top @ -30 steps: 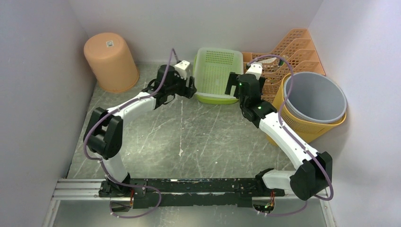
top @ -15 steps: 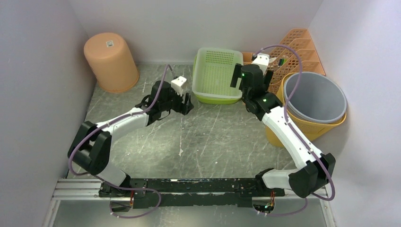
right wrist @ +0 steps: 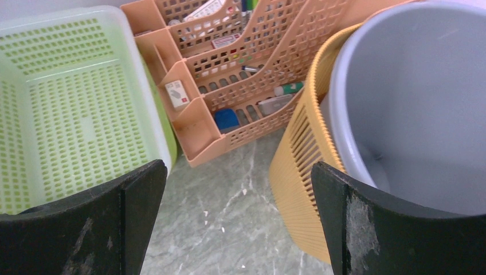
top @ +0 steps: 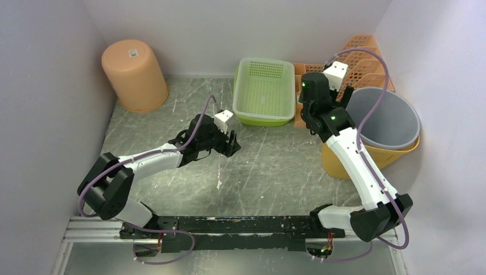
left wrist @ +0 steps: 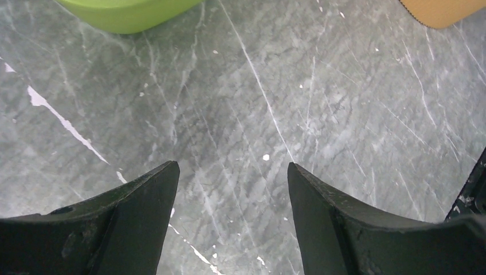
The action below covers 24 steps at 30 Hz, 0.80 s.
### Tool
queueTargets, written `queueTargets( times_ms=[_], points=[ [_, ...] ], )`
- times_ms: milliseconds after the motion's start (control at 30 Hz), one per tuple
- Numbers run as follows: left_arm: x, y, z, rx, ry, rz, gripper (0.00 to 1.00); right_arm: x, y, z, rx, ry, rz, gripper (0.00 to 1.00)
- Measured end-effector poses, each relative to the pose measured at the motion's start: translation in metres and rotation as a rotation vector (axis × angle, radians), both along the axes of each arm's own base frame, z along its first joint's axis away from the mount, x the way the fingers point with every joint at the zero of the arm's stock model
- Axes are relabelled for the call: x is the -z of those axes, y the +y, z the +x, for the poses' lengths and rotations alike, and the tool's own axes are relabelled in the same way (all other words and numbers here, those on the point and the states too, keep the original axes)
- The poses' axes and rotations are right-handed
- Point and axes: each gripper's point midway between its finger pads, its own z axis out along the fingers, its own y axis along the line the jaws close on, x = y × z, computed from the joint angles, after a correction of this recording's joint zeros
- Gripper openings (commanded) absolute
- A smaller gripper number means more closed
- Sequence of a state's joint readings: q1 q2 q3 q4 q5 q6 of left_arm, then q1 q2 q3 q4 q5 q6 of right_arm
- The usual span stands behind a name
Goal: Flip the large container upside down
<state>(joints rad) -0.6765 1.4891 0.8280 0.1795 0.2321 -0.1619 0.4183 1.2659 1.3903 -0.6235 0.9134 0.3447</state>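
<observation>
The grey marbled tabletop takes up most of the boxed-in space, scratched and bare in the middle. The biggest thing on it is the large grey plastic bucket at the right side, standing upright with its mouth open to the ceiling, nested inside a yellow slatted plastic basket whose ribs show below the grey rim. Across at the back left stands a peach plastic bucket, bottom up, with a small label on its base. Between them, against the back wall, sits a lime-green perforated plastic tray, and just beside it on the right a stepped orange mesh desk organiser. The right gripper hangs above the gap where the tray, the organiser and the yellow basket meet, its black fingers spread wide with nothing between them. The left gripper is low over bare table near the front of the green tray, fingers also apart and empty. In the organiser's lower slots lie a small blue object and a little white box.
</observation>
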Motion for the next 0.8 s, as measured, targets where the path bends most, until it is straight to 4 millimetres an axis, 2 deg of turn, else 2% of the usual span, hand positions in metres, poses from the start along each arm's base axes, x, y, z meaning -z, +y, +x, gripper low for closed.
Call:
queueTargets(
  times_ms=[167,267,433,633,800],
  points=[
    [0.007,-0.003,-0.015,0.022,0.008,-0.009,0.80,-0.023,-0.019,-0.007,0.065,-0.037,0.004,0.99],
    [0.012,-0.005,-0.021,0.030,0.017,-0.011,0.80,-0.030,-0.035,-0.013,0.115,-0.047,0.003,1.00],
    [0.018,-0.007,-0.029,0.040,0.032,-0.018,0.80,-0.027,-0.059,-0.022,0.183,-0.033,-0.001,0.98],
    [0.016,-0.017,-0.036,0.067,0.028,-0.033,0.80,-0.013,-0.083,-0.030,0.244,-0.008,0.015,0.93],
    [0.021,-0.021,-0.039,0.077,0.038,-0.029,0.80,-0.005,-0.093,-0.030,0.261,-0.002,0.044,0.92]
  ],
)
